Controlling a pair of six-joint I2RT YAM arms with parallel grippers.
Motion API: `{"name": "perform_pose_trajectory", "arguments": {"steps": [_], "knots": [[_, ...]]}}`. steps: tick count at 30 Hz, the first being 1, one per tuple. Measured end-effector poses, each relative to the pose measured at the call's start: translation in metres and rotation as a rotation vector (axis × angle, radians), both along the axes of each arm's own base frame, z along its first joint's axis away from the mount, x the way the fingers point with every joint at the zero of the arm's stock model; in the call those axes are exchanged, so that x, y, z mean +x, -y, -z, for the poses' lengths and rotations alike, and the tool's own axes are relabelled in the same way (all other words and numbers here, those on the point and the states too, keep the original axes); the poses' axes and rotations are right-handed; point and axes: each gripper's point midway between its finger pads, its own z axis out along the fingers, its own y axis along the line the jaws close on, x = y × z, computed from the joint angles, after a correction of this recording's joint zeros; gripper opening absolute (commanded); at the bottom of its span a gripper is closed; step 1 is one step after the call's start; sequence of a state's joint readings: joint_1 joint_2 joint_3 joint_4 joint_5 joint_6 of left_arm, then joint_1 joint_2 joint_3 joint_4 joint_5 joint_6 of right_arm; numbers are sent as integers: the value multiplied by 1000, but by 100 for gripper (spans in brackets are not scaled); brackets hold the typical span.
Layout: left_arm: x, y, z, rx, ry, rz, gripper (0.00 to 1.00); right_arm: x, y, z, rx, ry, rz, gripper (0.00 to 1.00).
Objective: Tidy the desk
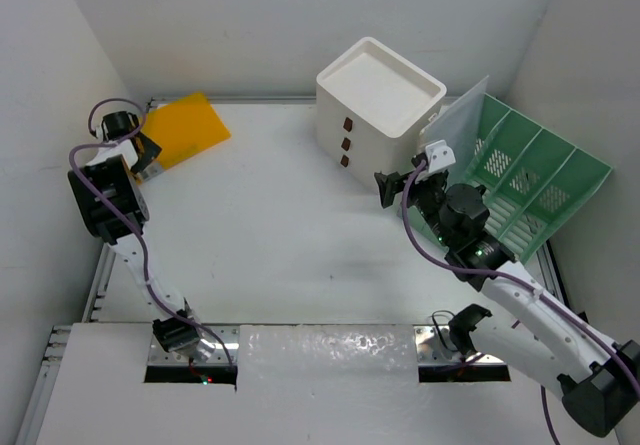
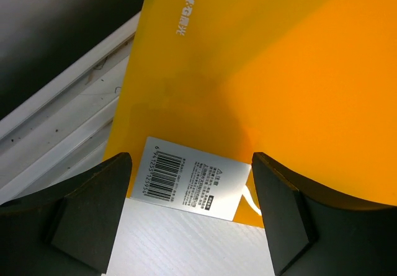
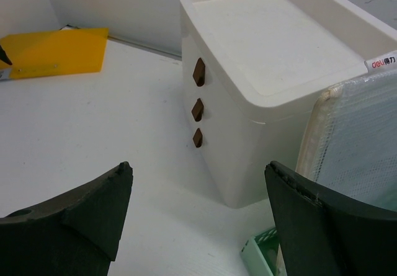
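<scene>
Top external view: a matte white bench (image 1: 280, 225) with grey rail edges fills the frame, mostly bare in the middle, with two arms reaching in from its near edge. A white three-drawer box (image 1: 380, 100) stands at the far side, right of centre. Leaning against the box's right side is a translucent document pouch (image 1: 462, 115). Just beyond that sits a green mesh file rack (image 1: 530, 180), tilted toward the right wall. Well to the left of the box, in the far corner, an orange plastic folder (image 1: 185, 130) lies flat.

Left wrist view: the left tool (image 2: 192, 220) is spread wide and holds nothing. It hovers over the folder edge that carries a white barcode label (image 2: 189, 180).

Right wrist view: the right tool (image 3: 198, 220) is also spread wide and empty. It faces the box's drawer front, with the pouch close by its right finger.

Risks, as a judgement: the folder is thin and lies flush on the bench. The left fingers may scrape the surface or push the folder into the rail instead of lifting it. Pinching only the label could tear it. The right tool works in a crowded spot. A sideways move could knock the pouch over, shove the box, or tip the already tilted rack.
</scene>
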State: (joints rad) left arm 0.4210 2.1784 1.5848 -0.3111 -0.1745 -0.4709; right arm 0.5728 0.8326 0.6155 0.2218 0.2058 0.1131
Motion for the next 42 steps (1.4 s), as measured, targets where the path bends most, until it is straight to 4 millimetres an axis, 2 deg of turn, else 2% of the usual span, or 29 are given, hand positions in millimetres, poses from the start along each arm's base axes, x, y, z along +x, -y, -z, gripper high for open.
{"name": "perform_pose_trajectory", "arguments": {"steps": [5, 10, 16, 20, 23, 24, 26, 27, 28, 29, 32, 42], "knots": [[-3, -3, 1, 27, -17, 7, 82, 0, 0, 0, -1, 0, -1, 84], [-22, -8, -1, 85, -54, -12, 86, 0, 0, 1, -6, 0, -2, 84], [-29, -14, -2, 116, -77, -41, 86, -1, -1, 3, -10, -6, -6, 84], [-29, -12, 2, 97, -85, -33, 81, -2, 1, 2, -14, -6, -6, 84], [-20, -10, 6, 73, -72, -18, 72, -4, 2, -1, -10, 1, -4, 84], [-17, -9, 7, 66, -67, -13, 64, -5, 3, -2, -10, 5, -4, 84], [-12, -8, 8, 53, -56, -6, 58, -7, 5, -5, -5, 13, 0, 84], [-11, -9, 8, 47, -51, -5, 43, -8, 6, -6, -4, 17, 1, 84], [-10, -9, 8, 42, -48, -5, 35, -9, 7, -7, -3, 18, 2, 84], [-10, -8, 9, 36, -43, 0, 20, -10, 7, -8, -2, 20, 3, 84], [-10, -7, 9, 25, -42, 10, 0, -11, 9, -9, -2, 24, 4, 84], [-2, 4, 14, -1, -3, 108, 0, -14, 11, -4, -6, 19, 9, 83]]}}
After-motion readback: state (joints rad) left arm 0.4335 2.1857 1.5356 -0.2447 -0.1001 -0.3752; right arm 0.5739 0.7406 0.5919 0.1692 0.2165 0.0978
